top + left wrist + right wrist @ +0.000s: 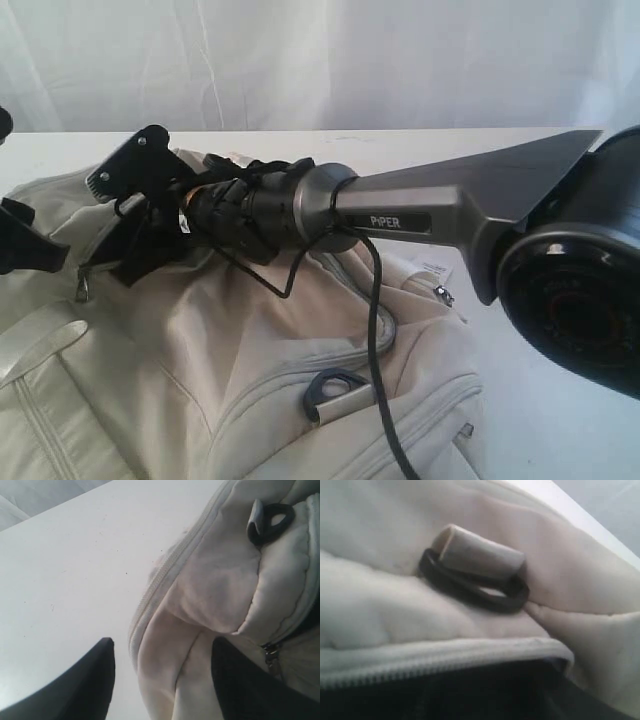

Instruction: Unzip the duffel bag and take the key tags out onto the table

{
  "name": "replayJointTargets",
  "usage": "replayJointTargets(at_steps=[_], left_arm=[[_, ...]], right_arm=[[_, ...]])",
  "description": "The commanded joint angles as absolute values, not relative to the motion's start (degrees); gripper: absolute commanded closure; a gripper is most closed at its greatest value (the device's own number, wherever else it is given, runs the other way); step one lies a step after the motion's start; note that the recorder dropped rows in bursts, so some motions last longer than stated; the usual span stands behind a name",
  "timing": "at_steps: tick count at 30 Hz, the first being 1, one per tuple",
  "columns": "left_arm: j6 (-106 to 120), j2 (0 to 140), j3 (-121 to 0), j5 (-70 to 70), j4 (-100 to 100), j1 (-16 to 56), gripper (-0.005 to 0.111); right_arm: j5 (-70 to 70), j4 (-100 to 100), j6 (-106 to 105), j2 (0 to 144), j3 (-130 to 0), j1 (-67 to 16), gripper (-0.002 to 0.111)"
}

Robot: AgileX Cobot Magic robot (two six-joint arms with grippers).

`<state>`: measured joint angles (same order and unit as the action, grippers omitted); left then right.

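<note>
Nearest, the round joint housing (575,300) of the right arm was seen filling the right side of the exterior view, and part of the table (545,440) was hidden by it. From it the grey link (420,215) marked PIPER was stretched leftward across the duffel bag (200,380), so that the bag's upper middle was blocked from sight. A black cable (378,330) was hung from the link down over the bag's front, passing just beside a dark ring (335,385) held in a webbing loop. The bag was laid on the table, toward the left of that view, its front zip pocket turned to the camera. Further in, the right tool (112,228) was held over the bag's top at its left end, with its fingers spread apart and nothing seen gripped between them; a metal zip pull (82,290) was hung just below it. In the right wrist view a line of zip teeth (420,667) was shown with a dark gap alongside; what lay in that gap could not be made out. The left tool (162,645) was held open at one end of the bag, one finger over bare table and the other over the fabric, the bag's rounded corner being framed between them. Farthest back, bare tabletop was followed by a white curtain (300,60).
</note>
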<state>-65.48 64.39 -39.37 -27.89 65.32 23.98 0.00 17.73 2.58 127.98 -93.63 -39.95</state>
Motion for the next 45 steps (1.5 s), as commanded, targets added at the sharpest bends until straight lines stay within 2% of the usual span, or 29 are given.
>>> replayJointTargets(at_steps=[1, 5, 11, 14, 19, 21, 27, 40, 45], left_arm=[[-65.9, 64.1, -39.4, -29.1, 65.5, 24.4, 0.047], [-65.9, 64.1, -39.4, -29.1, 65.5, 24.4, 0.047], [-65.9, 64.1, -39.4, -28.8, 65.5, 24.4, 0.047], [-65.9, 64.1, -39.4, -29.1, 65.5, 24.4, 0.047], [-65.9, 64.1, -39.4, -29.3, 65.5, 24.4, 0.047], [-65.9, 64.1, -39.4, -29.4, 65.5, 24.4, 0.047], [-65.8, 64.1, -39.4, -30.0, 65.5, 24.4, 0.047], [-65.8, 64.1, -39.4, -30.0, 65.5, 24.4, 0.047], [-65.9, 64.1, -39.4, -30.0, 65.1, 24.4, 0.047]], right_arm=[[1.2, 17.4, 7.4, 127.5, -94.1, -39.9, 0.061], [-0.5, 17.4, 12.2, 127.5, -94.1, -39.9, 0.051], [-8.3, 17.4, 20.7, 128.7, -94.2, -39.9, 0.054], [-6.5, 17.4, 20.9, 129.4, -94.2, -39.9, 0.067], [1.4, 17.4, 20.7, 130.0, -94.2, -39.9, 0.101], [5.9, 17.7, 20.6, 129.4, -94.2, -39.9, 0.108], [17.0, 17.8, 14.0, 125.2, -93.4, -39.9, 0.108], [17.7, 17.8, 10.0, 110.0, -92.6, -39.9, 0.108], [20.5, 17.1, 9.4, 110.3, -92.6, -40.4, 0.108]])
